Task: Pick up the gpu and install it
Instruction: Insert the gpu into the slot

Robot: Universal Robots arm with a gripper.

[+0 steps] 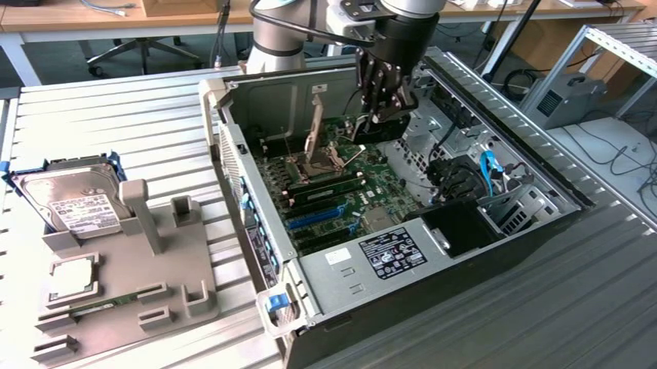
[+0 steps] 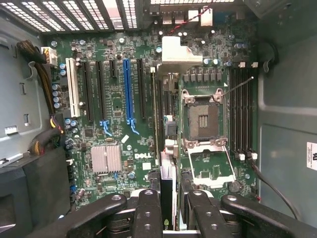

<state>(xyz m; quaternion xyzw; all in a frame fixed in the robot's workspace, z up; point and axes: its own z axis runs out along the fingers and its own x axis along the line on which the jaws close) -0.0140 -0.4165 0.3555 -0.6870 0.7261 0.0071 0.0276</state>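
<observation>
Gpu edge-on, upright between clamped fingers; long axis along motherboard slots.

The black gripper of the arm hangs inside the open black and grey computer case, holding a flat card with silver bracket edge-down above the green motherboard. On the exterior view's left, a silver hard drive leans in a grey plastic holder.
</observation>
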